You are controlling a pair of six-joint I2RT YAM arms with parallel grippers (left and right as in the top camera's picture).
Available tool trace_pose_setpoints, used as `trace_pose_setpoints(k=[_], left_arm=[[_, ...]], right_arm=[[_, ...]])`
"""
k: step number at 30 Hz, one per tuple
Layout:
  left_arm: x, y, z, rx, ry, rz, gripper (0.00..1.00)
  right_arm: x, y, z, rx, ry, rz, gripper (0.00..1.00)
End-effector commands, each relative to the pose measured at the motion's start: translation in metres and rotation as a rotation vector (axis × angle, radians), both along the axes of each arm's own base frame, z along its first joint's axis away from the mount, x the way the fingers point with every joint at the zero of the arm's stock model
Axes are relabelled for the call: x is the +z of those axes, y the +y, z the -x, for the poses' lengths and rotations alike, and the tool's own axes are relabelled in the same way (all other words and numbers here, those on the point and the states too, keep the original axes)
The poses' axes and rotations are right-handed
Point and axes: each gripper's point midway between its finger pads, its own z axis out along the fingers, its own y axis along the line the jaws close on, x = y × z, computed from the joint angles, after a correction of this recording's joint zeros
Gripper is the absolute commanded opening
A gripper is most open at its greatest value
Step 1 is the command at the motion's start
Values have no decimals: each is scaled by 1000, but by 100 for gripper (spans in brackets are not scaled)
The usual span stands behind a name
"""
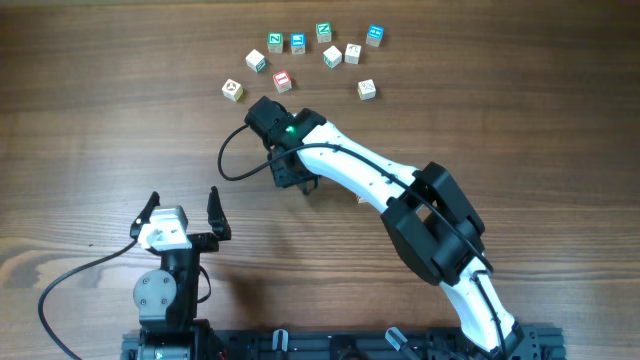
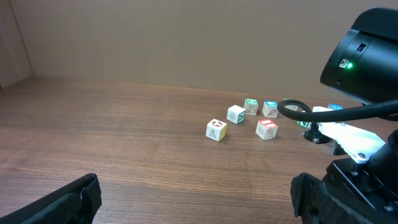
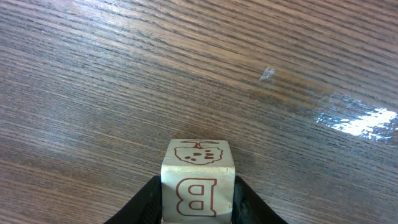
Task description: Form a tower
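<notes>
A pale wooden cube [image 3: 198,163] with a red letter B on one face and a red drawing on another sits between the black fingers of my right gripper [image 3: 198,208]. Both fingers press its sides, just above the bare table. In the overhead view the right gripper [image 1: 290,178] points down at mid-table and hides the cube. My left gripper [image 1: 183,212] rests near the front left, jaws wide apart and empty, which the left wrist view [image 2: 196,202] confirms. No tower shows in any view.
Several loose letter cubes [image 1: 298,42] with green, blue and red faces lie scattered at the back of the table, the nearest a red-faced one [image 1: 282,80]. They also show in the left wrist view [image 2: 267,129]. A black cable [image 1: 235,165] loops beside the right wrist.
</notes>
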Motion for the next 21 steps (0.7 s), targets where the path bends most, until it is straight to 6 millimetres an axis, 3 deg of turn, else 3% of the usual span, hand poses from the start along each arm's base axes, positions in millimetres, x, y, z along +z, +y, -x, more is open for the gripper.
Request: trace_pose_setpoints(k=[1, 4, 9, 14, 17, 21], left_arm=[[0, 4, 0, 17, 0, -19, 100], [0, 4, 0, 17, 0, -19, 100], [0, 4, 0, 17, 0, -19, 100], [0, 4, 0, 17, 0, -19, 100], [0, 4, 0, 17, 0, -19, 100], [0, 4, 0, 17, 0, -19, 100]], right_arm=[[23, 4, -13, -3, -62, -34, 41], [23, 5, -13, -4, -64, -36, 40], [23, 5, -14, -3, -66, -37, 30], [37, 6, -15, -3, -85, -57, 31], [66, 6, -16, -3, -126, -90, 31], [111, -10, -13, -18, -194, -87, 31]])
